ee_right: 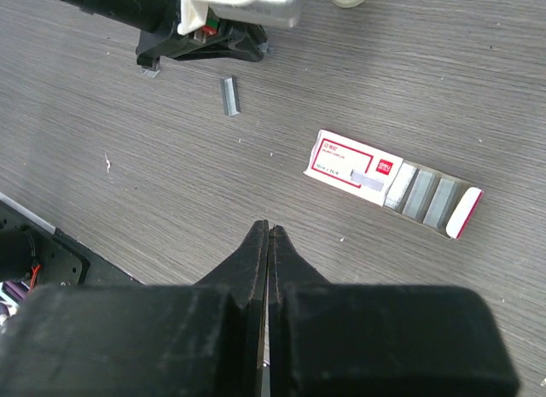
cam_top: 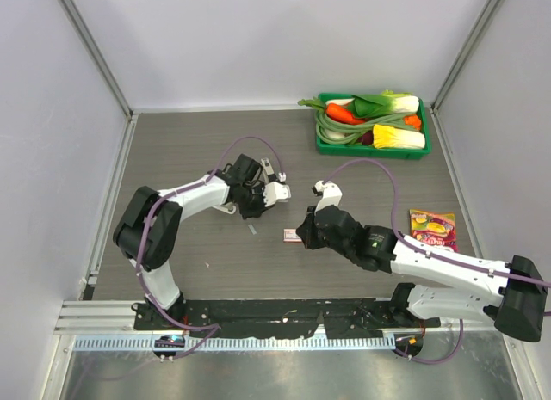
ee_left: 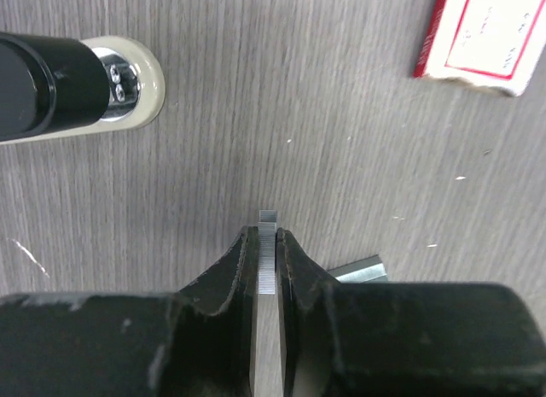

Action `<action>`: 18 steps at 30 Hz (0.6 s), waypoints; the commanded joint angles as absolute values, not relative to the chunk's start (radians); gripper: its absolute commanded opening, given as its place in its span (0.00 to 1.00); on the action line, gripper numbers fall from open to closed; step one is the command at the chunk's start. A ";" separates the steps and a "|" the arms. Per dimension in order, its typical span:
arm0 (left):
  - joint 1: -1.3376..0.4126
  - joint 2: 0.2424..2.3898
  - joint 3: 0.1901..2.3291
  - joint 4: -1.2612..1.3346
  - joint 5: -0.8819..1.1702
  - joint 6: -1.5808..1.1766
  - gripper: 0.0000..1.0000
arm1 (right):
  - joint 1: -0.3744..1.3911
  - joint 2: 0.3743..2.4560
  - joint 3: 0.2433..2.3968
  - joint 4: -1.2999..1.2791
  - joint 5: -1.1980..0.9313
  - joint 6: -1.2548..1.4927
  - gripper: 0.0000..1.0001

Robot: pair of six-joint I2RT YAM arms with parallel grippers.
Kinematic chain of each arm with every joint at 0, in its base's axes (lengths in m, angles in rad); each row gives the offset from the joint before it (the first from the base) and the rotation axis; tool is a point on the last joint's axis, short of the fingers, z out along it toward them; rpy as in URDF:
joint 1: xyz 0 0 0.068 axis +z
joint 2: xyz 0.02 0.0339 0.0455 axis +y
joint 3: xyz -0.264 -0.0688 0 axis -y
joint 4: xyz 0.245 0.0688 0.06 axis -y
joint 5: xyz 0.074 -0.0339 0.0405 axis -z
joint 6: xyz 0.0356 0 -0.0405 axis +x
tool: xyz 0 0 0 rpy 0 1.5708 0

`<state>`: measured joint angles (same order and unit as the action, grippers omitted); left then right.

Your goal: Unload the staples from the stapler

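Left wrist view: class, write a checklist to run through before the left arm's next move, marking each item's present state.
1. The left gripper is shut on the staples: ok.
2. Held staples are apart from the stapler: ok.
3. Stapler fully emptied: cannot tell.
4. Set-down spot free: not ok, a loose strip lies on the table beside the fingers.
5. The right gripper is shut and empty: ok.
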<state>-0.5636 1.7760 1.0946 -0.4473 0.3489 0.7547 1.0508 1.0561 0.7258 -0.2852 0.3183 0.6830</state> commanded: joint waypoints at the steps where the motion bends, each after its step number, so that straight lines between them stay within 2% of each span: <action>1: -0.563 1.775 1.161 -0.512 0.490 0.652 0.14 | 1.042 1.060 0.761 -0.253 0.324 0.667 0.01; 9: -0.563 1.793 1.199 -0.626 0.600 0.707 0.16 | 1.026 1.078 0.752 -0.239 0.305 0.661 0.01; 13: -0.561 1.833 1.244 -0.734 0.620 0.782 0.27 | 1.014 1.088 0.749 -0.233 0.296 0.657 0.01; 18: -0.561 1.862 1.285 -0.788 0.641 0.827 0.36 | 1.002 1.107 0.750 -0.216 0.275 0.647 0.01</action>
